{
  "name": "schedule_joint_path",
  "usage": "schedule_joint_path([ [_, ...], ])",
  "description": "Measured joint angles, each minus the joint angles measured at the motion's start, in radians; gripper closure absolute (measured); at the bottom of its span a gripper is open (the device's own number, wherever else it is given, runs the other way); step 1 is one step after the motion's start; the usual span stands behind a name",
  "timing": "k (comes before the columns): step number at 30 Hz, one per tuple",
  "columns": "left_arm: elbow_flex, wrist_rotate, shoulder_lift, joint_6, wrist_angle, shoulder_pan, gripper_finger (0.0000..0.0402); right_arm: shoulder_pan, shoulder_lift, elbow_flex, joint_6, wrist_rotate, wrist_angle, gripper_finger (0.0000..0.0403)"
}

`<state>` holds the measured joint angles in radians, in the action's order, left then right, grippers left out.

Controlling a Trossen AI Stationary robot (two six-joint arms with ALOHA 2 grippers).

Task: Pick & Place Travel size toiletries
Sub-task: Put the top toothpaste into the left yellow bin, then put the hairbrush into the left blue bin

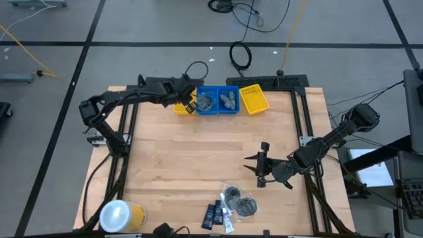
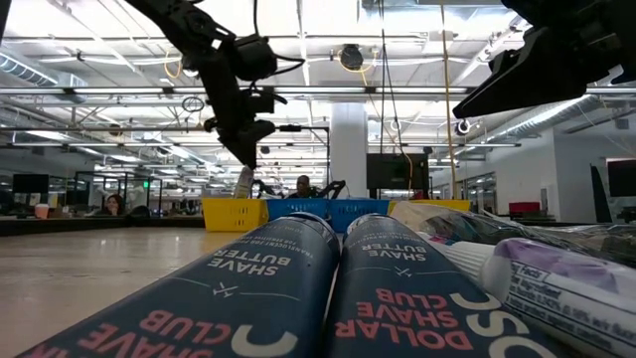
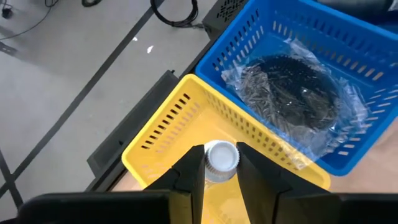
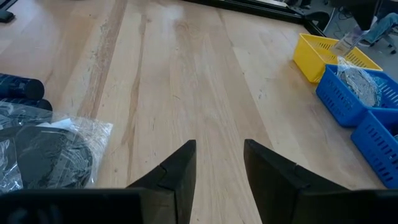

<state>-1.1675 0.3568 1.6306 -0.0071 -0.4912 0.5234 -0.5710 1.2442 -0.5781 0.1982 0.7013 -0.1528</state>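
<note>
**Left gripper over the yellow tray with a white-capped tube**

I take the leftmost blue tray (image 1: 207,101) as my landmark. On its left, touching it, sits a yellow tray (image 3: 163,132), and my left gripper (image 3: 221,174) hangs over that tray. A small white-capped tube (image 3: 221,156) stands between its fingers (image 3: 189,171); the fingers sit close at both sides of the cap, but I cannot tell whether they press it or have let go. Inside the landmark tray lies a clear pouch with dark round contents (image 3: 292,93). On its right comes a second blue tray (image 1: 229,100) with a few long grey items, then a second yellow tray (image 1: 254,98), tilted.

Well in front of the landmark, toward the near right, my right gripper (image 1: 262,165) waits above bare wood (image 4: 186,74), jaws apart and holding nothing. Nearer still, at the table's front edge, lie two clear pouches (image 1: 240,201), two navy Dollar Shave Club packets (image 2: 328,288) and a white tube (image 1: 227,218). A white-topped yellow container (image 1: 120,215) stands at the front left corner.
</note>
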Motion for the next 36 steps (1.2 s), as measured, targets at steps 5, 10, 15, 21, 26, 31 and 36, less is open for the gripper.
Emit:
schedule_joint_path([
  [5, 0.000, 0.046, 0.000, 0.002, -0.003, -0.009, 0.0294, 0.000, 0.000, 0.000, 0.000, 0.000, 0.000, 0.0277],
  [10, 0.000, 0.053, 0.000, -0.003, -0.005, -0.009, 0.0246, 0.000, 0.000, 0.000, 0.000, 0.000, 0.000, 0.0277],
  [15, 0.000, -0.006, 0.000, -0.012, -0.005, -0.010, 0.0213, 0.000, 0.000, 0.000, 0.000, 0.000, 0.000, 0.0277],
  [21, 0.000, -0.147, -0.006, -0.021, -0.006, -0.045, 0.0202, 0.000, 0.000, 0.000, 0.000, 0.000, 0.000, 0.0277],
  [26, 0.000, -0.336, -0.020, -0.018, -0.005, -0.108, 0.0206, 0.000, 0.000, 0.000, 0.000, 0.000, 0.000, 0.0277],
  [31, 0.000, -0.474, -0.020, -0.043, -0.005, -0.197, 0.0213, 0.000, 0.000, 0.000, 0.000, 0.000, 0.000, 0.0277],
  [36, 0.000, -0.539, -0.020, -0.082, 0.001, -0.304, 0.0214, 0.000, 0.000, 0.000, 0.000, 0.000, 0.000, 0.0277],
])
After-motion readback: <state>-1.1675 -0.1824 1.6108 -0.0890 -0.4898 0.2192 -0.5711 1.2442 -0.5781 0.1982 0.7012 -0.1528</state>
